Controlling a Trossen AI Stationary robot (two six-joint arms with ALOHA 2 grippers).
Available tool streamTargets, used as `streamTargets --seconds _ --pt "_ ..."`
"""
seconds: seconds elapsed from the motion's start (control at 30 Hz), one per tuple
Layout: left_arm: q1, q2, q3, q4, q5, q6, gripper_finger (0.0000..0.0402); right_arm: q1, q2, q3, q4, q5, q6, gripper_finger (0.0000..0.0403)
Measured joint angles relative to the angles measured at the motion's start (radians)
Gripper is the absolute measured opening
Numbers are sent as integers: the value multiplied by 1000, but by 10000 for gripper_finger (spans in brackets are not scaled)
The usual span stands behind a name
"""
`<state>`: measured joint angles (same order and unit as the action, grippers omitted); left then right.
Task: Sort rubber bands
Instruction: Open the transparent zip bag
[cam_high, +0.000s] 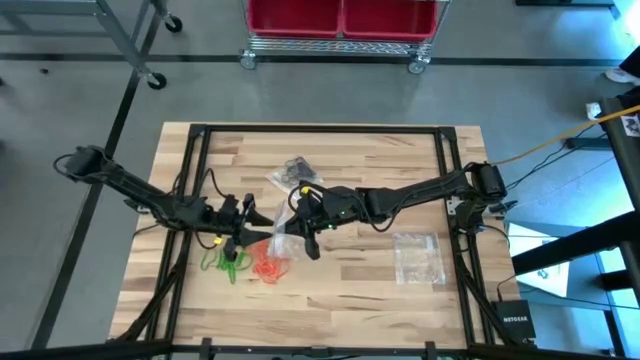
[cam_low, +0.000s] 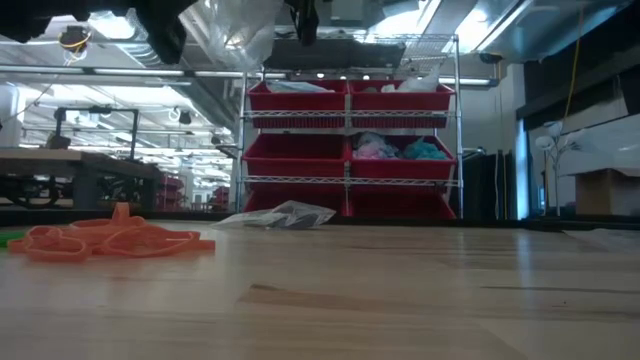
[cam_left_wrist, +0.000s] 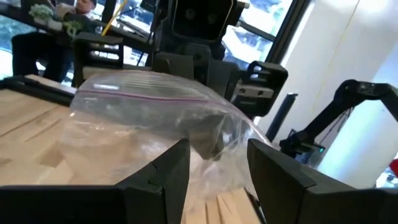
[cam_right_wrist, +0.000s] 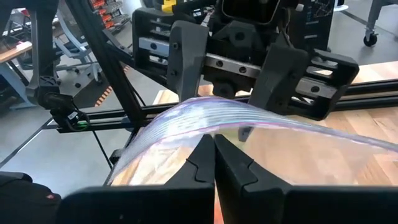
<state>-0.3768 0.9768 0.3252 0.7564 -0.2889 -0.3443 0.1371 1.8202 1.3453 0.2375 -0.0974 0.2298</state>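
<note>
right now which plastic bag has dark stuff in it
The bag at the table's far middle, dark contents inside. The one lying on the right looks empty; the held one hangs between both grippers.

- I see a light wooden table (cam_high: 380, 290) edged by a black frame.
- Lower left of centre lie green rubber bands (cam_high: 225, 263), with orange-red rubber bands (cam_high: 269, 265) just beside them.
- One clear bag (cam_high: 418, 257) lies lower right; another bag (cam_high: 293, 171) rests upper centre, with dark contents.

Workshop or lab; wire shelving (cam_low: 348, 150) with red bins (cam_low: 300, 100); workbenches (cam_low: 60, 165); concrete floor (cam_high: 330, 95).
</note>
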Motion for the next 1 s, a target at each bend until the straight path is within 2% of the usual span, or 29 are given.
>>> streamTargets --seconds 0.17,0.27,0.37,0.47,0.53,0.67,0.87,1.0 --pt "13 22 0 20 -3 6 154 0 0 0 -2 0 0 0" --pt "13 37 0 21 -4 5 139 0 0 0 -2 0 0 0" --pt "16 47 0 22 -10 21 100 0 0 0 -3 2 0 0" --pt "26 49 0 19 -23 44 33 0 0 0 -8 17 7 0" --pt "28 46 0 15 -34 64 11 -1 0 0 -19 18 22 0" --pt "22 13 0 -64 -45 65 2 1 -10 0 -87 43 34 0" --pt "-23 -97 0 -317 -133 9 1 2 -70 0 -236 67 27 0" --pt "-30 -154 0 -387 -157 0 0 15 -90 1 -279 86 9 0"
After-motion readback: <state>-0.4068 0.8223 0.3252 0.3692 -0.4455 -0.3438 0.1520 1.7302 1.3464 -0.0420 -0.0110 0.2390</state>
